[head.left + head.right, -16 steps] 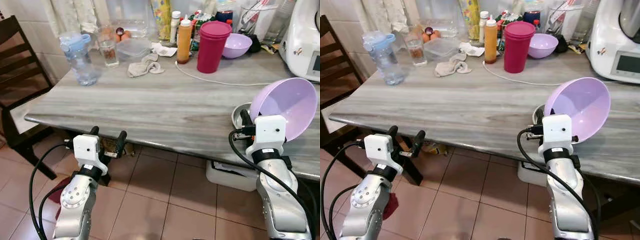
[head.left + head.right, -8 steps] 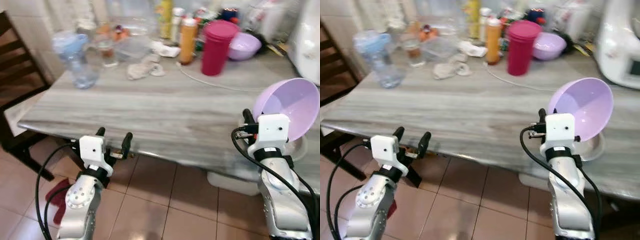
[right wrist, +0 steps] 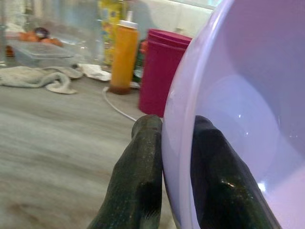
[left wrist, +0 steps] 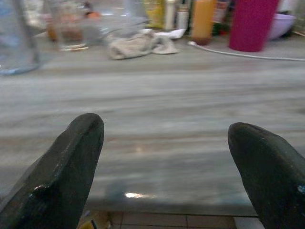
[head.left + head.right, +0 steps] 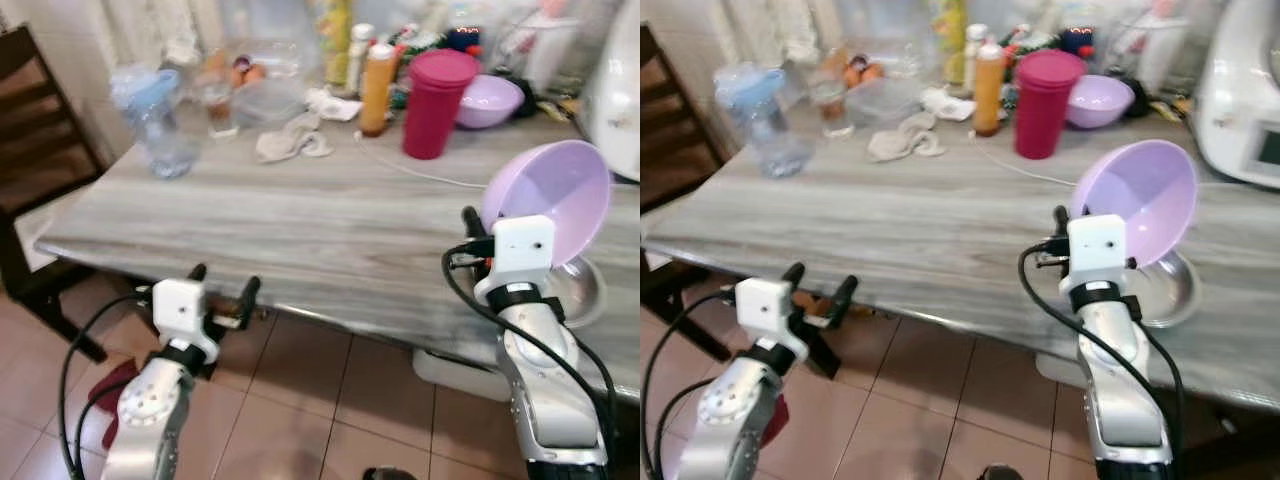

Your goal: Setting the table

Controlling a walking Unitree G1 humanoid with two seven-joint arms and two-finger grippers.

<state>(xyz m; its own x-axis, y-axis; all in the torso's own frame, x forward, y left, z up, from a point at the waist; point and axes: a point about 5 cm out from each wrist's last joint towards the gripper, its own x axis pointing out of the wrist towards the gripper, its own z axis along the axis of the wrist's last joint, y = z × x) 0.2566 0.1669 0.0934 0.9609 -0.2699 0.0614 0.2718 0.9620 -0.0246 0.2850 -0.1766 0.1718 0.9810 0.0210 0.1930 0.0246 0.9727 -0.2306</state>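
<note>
While the desk [image 5: 330, 225] stands crowded along its far edge, a lilac bowl [image 5: 555, 195] is held by the right hand [image 3: 174, 167], whose two black fingers [image 3: 140, 176] are closed on the rim, one outside the wall and one inside. The bowl is tilted nearly on edge, its hollow turned toward the camera, and is raised above the desk's near right part. Just beneath and beside it a steel dish [image 5: 580, 290] lies flat on the desk. The right arm is bent upward from below the desk edge, its white wrist block set against the bowl's lower rim.

The left hand [image 5: 222, 285] is held in front of the desk's near edge, at about the height of the top, fingers [image 4: 66, 176] spread wide and gripping nothing. It is pointed across the grey, wood-grained surface.

At the far side, a magenta tumbler [image 5: 436, 90] is seen beside an orange bottle [image 5: 376, 85], with a second lilac bowl [image 5: 487, 98] to the tumbler's right. A white cable [image 5: 420, 172] is trailed across the desk from near the bottle. A crumpled cloth [image 5: 290, 142], a clear tub [image 5: 265, 98], a glass [image 5: 216, 100] and a blue-lidded water bottle [image 5: 155, 115] are ranged further left. A dark chair [image 5: 40, 150] is placed at the desk's left end, over a tiled floor [image 5: 330, 400].
</note>
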